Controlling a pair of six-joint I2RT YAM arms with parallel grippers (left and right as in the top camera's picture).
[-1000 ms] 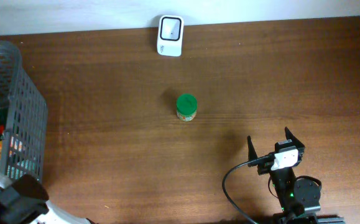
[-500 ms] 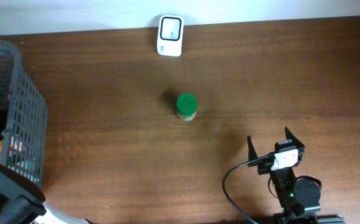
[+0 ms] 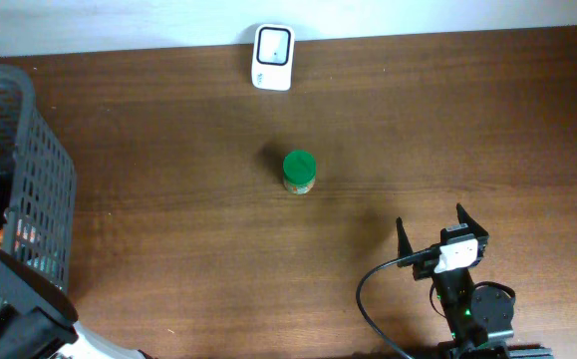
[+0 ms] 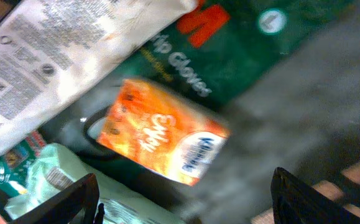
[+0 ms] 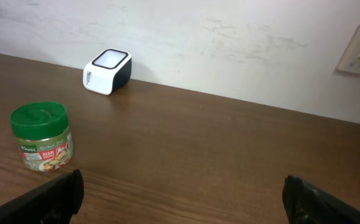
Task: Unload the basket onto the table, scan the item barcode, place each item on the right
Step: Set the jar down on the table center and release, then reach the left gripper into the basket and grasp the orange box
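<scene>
basket [image 3: 31, 179]: left edge of desk [image 3: 168, 120], packets [image 4: 161, 140] inside | scanner [image 3: 272, 57]: back edge, centre | jar [image 3: 299, 172]: mid-desk, before scanner | right tool [image 3: 431, 221]: front right, well apart from jar

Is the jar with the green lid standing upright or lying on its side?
Upright. The jar stands on its base with the green lid on top; from overhead, mostly the round lid shows.
</scene>
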